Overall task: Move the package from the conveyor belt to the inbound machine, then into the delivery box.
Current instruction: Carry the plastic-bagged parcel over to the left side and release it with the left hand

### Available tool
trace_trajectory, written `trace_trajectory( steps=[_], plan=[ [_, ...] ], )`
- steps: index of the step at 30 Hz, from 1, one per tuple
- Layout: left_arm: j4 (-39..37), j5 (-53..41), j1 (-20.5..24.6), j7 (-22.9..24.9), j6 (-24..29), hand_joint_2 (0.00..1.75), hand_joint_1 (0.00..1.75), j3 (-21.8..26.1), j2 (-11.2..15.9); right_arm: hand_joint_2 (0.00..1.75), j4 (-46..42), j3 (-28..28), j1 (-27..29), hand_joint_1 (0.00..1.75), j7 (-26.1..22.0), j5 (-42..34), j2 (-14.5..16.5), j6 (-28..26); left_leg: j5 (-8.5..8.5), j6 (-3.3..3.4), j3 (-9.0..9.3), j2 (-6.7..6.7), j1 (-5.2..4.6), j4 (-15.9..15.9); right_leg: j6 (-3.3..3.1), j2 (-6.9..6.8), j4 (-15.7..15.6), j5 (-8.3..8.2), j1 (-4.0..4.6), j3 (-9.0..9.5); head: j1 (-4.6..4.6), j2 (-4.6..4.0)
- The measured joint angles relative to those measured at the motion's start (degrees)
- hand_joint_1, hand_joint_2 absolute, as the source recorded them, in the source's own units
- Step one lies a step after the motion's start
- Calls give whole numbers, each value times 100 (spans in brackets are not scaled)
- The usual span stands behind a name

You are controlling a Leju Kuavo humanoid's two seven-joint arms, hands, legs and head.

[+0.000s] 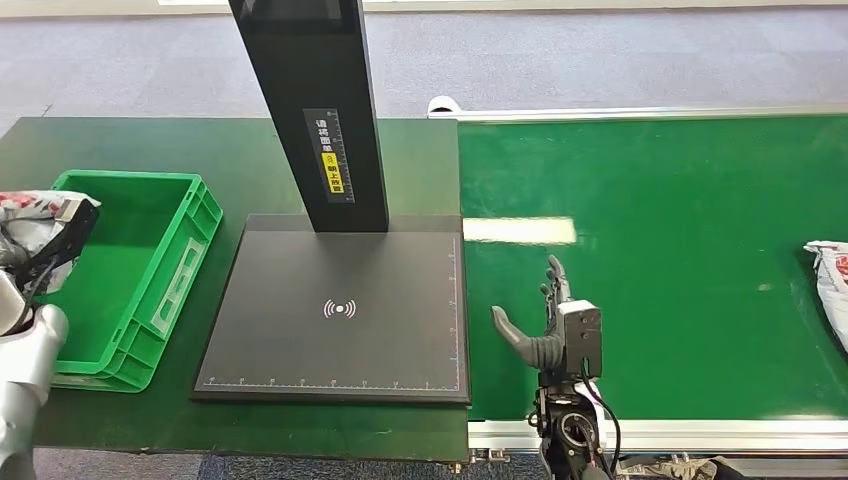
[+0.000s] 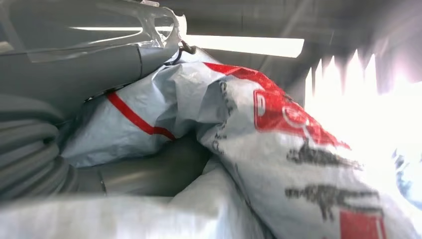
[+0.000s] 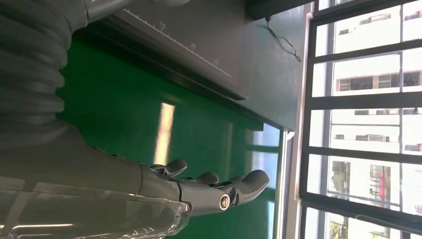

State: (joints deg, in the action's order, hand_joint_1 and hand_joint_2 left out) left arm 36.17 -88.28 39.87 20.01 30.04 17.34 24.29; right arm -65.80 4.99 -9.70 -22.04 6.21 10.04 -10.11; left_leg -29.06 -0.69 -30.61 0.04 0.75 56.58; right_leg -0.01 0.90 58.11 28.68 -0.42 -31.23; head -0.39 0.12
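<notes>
My left hand (image 1: 35,262) gripped the package (image 1: 30,215), a crumpled grey poly mailer with red print, at the outer left rim of the delivery box (image 1: 130,270), partly over its open floor. In the left wrist view the package (image 2: 278,149) bulged around my thumb and fingers. I judged it light, soft and slippery: it would sag and fold rather than hold a shape, so a full wrap around a bunched middle seemed safer than pinching a corner. The delivery box stood open at the top with low green walls; only the near left wall needed clearing before letting go inside. To the right of the delivery box lay the inbound machine (image 1: 335,310), its flat black plate bare and its post rising behind. Further right of the delivery box, over the conveyor belt (image 1: 650,250), my right hand (image 1: 545,320) hung spread and holding nothing. Another package (image 1: 830,285) rested at the belt's far right edge, well apart.
</notes>
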Motion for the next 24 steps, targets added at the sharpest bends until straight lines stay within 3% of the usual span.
trace_trajectory(
  steps=[4,11,13,15,17,20,24],
  plan=[
    [-681,7,190,-183,-1090,175,175,-21,127,175,188,51,-224,0,21,2,21,103,0,0,-2,-2,-1,0,0,-1,0,0,0,2,2,1],
    [-1050,11,289,-434,-1307,175,173,-61,136,175,410,109,-399,0,29,88,82,190,0,0,-2,-5,-1,0,0,-1,-1,0,-1,1,1,1],
    [-1086,11,295,-489,-1316,175,94,-69,135,175,451,110,-407,0,29,111,92,198,0,-1,-1,-5,-1,0,0,-1,0,0,0,0,0,1],
    [-1100,19,288,-544,-1159,87,9,-73,130,175,485,109,-407,0,28,134,101,203,0,-1,0,-5,1,0,0,-1,1,0,1,0,0,1],
    [-1058,101,233,-681,-505,0,0,-67,111,175,505,103,-404,0,25,169,110,210,1,-2,0,-5,3,0,0,-1,2,0,3,0,1,1],
    [-857,353,119,-979,685,0,0,-23,51,175,510,93,-397,0,19,213,127,219,2,-2,-1,-6,2,0,0,-2,2,0,3,1,1,1],
    [-671,467,41,-1088,967,0,0,13,-4,175,510,85,-393,0,18,228,147,233,1,-2,-1,-6,1,0,0,-2,1,0,1,1,1,1]
  ],
)
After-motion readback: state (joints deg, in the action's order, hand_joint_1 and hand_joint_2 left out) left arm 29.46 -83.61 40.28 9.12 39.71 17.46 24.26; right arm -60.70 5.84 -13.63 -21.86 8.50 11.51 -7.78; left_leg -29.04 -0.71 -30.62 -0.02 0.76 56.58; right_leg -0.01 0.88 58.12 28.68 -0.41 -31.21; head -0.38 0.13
